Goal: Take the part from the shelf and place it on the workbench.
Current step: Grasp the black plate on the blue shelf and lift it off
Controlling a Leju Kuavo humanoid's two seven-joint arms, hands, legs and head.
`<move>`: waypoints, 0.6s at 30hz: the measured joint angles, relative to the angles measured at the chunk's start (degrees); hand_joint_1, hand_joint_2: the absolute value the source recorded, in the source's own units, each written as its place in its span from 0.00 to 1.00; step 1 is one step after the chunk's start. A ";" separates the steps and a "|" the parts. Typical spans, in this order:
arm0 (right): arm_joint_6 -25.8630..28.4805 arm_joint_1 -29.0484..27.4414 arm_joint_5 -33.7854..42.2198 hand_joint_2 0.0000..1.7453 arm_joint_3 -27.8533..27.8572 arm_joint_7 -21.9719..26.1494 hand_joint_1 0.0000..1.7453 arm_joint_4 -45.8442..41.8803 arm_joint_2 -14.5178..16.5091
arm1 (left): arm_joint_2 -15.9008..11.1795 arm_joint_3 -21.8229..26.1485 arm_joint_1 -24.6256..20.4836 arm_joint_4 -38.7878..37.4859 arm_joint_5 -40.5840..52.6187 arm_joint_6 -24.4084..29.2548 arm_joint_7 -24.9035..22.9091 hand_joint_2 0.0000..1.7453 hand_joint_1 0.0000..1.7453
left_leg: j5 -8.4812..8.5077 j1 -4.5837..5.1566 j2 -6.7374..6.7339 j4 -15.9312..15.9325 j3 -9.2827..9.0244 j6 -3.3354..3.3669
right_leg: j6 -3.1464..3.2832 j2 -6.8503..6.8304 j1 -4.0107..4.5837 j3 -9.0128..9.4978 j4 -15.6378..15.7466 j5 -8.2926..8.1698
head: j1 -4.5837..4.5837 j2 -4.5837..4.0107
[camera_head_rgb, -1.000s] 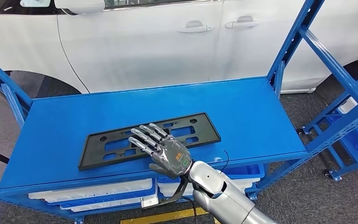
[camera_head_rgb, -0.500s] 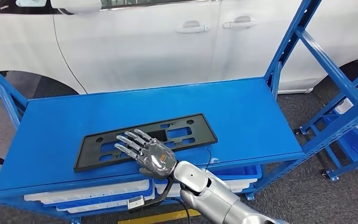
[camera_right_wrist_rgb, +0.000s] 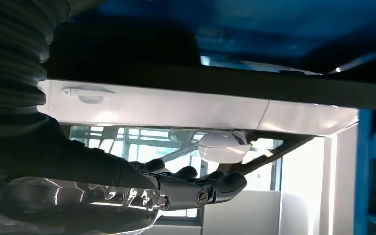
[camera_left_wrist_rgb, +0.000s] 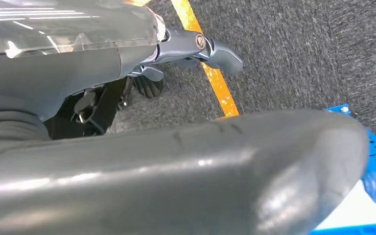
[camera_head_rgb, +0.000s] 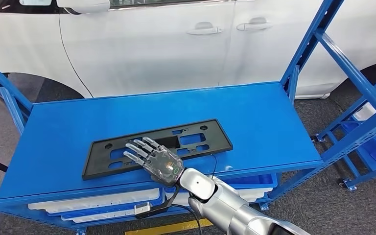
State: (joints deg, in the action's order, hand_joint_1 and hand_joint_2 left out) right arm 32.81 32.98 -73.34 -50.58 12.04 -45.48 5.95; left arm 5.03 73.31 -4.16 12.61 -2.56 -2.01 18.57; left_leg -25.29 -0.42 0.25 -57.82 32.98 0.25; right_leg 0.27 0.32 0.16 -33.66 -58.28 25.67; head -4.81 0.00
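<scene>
Flat black rectangular plastic part w/ cut-outs (camera_head_rgb: 157, 147) lies on blue metal shelf top (camera_head_rgb: 254, 117). Right hand (camera_head_rgb: 155, 159) over its near edge, fingers spread & extended, grasping nothing. Blue trays (camera_head_rgb: 254, 180) below hold white pieces, type unclear. Left hand (camera_left_wrist_rgb: 196, 46) in left wrist view above grey floor w/ yellow line (camera_left_wrist_rgb: 210, 73); its state cannot be told.

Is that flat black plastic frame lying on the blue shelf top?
Yes, the flat black plastic frame lies flat on the blue metal shelf top, with the robot's right hand spread above its near edge.
</scene>
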 joint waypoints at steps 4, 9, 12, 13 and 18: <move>1.14 1.03 -1.65 1.00 -0.02 -2.24 0.00 2.92 1.17 | -0.21 0.00 -0.04 0.00 0.00 0.00 0.07 0.00 0.00 | -1.41 -0.19 -0.05 -1.82 0.72 -1.27 | 1.12 -0.03 -0.32 0.32 0.93 -0.53 | -0.01 0.00; 2.96 2.13 -5.16 1.00 0.08 -6.84 0.00 6.89 2.81 | -0.35 0.00 0.09 0.00 0.02 0.02 0.11 0.00 0.00 | -7.26 -0.55 -0.06 -15.79 7.28 -2.31 | 1.51 -0.16 -0.44 0.49 1.09 -0.55 | -0.01 0.00; 3.71 2.77 -7.11 1.00 0.49 -9.50 0.00 8.90 3.76 | -0.46 0.00 0.15 0.00 0.00 0.04 0.16 0.00 0.00 | -2.24 -0.85 -0.11 -7.17 3.19 -2.39 | 1.14 -0.01 -0.49 0.55 0.76 -0.28 | -0.01 0.00; 3.82 3.13 -7.63 1.00 0.69 -10.14 0.00 9.46 4.04 | -0.50 -0.01 0.09 0.00 0.00 0.04 0.17 0.00 0.00 | -0.95 -0.82 -0.09 -3.65 1.51 -2.18 | 0.88 0.05 -0.39 0.50 0.54 -0.15 | -0.01 0.00; 4.04 4.82 -9.87 1.00 1.67 -12.04 0.00 12.33 4.81 | -0.58 -0.02 0.00 0.00 0.00 -0.02 0.25 0.00 0.00 | 0.00 -0.63 0.03 -0.05 -0.01 -0.39 | -0.52 0.09 -0.23 0.17 0.00 0.25 | -0.01 0.00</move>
State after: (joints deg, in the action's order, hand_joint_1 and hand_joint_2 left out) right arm 36.85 37.81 -83.20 -48.91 0.00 -33.14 10.76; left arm 4.45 73.29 -4.15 12.61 -2.56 -2.03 18.82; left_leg -25.28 -1.05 0.27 -57.87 32.97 -0.14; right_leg -0.26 0.41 -0.07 -33.50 -58.28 25.92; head -4.81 0.00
